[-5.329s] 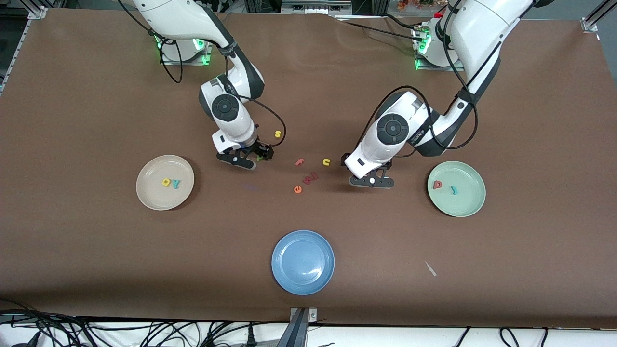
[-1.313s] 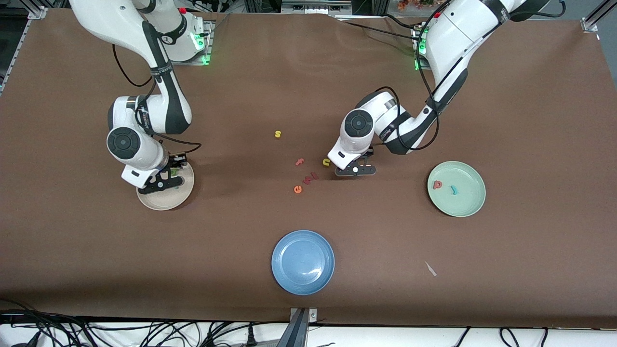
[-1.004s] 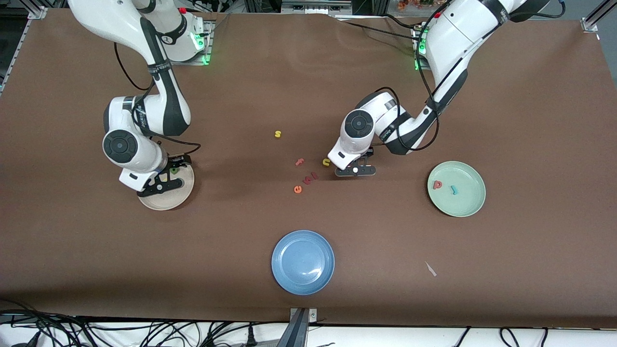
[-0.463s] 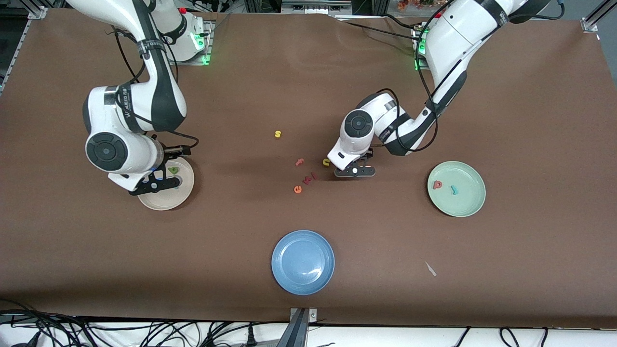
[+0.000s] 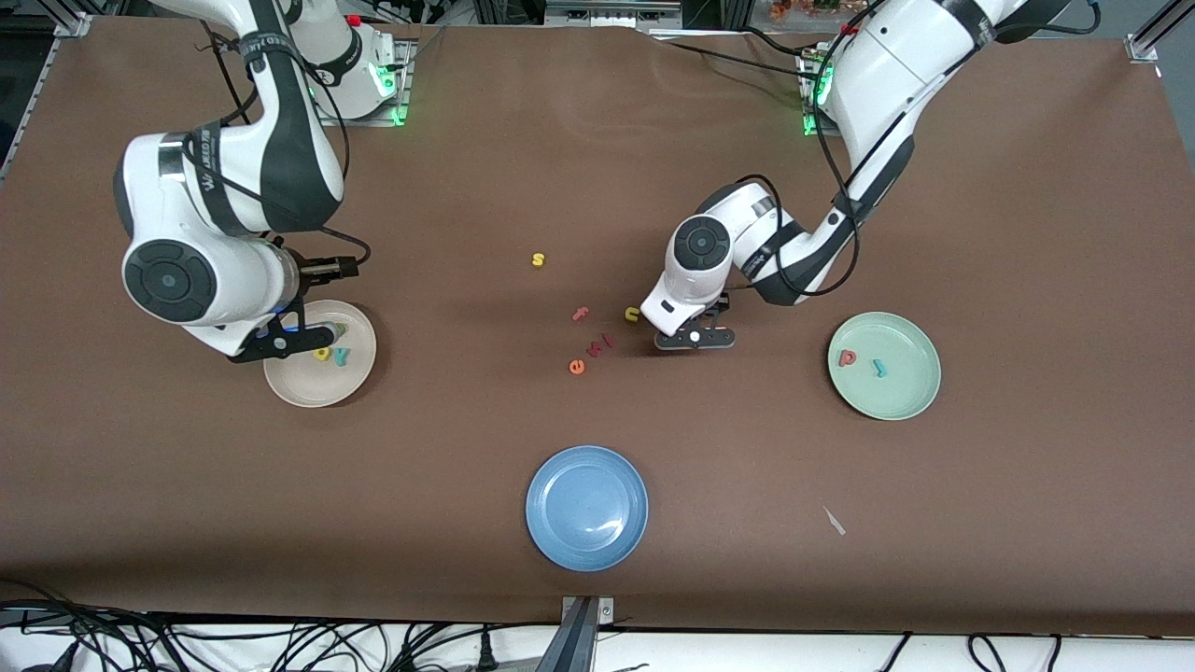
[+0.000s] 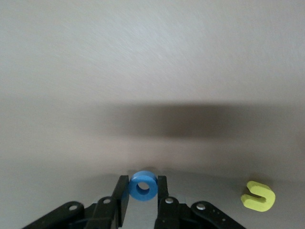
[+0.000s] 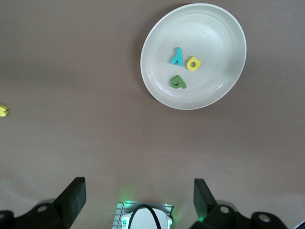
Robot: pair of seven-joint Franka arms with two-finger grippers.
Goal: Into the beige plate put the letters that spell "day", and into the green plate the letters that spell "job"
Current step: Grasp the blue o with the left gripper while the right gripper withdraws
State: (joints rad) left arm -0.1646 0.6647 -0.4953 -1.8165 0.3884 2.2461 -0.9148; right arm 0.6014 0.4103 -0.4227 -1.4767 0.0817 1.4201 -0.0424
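The beige plate [image 5: 301, 381] lies toward the right arm's end of the table. It holds the yellow d [image 5: 323, 353], the teal y [image 5: 342, 356] and the dark green letter [image 7: 177, 82]. My right gripper [image 5: 285, 338] hangs open and empty over that plate's [image 7: 214, 33] rim. My left gripper [image 5: 693, 337] is low at the table's middle, shut on the blue o [image 6: 144, 186], beside the yellow u [image 6: 259, 196]. The green plate [image 5: 898, 397], toward the left arm's end, holds the pinkish-red b [image 5: 847, 357] and the teal j [image 5: 878, 369].
Loose letters lie mid-table: a yellow s [image 5: 538, 259], a pink f [image 5: 581, 314], the yellow u [image 5: 632, 315], an orange e [image 5: 577, 367] and small red pieces [image 5: 602, 345]. A blue plate [image 5: 587, 507] lies nearer the camera, with a pale scrap [image 5: 834, 521] beside it.
My right arm has risen from the beige plate, leaving the dark green letter in it. My left gripper has closed on the blue o and shifted slightly.
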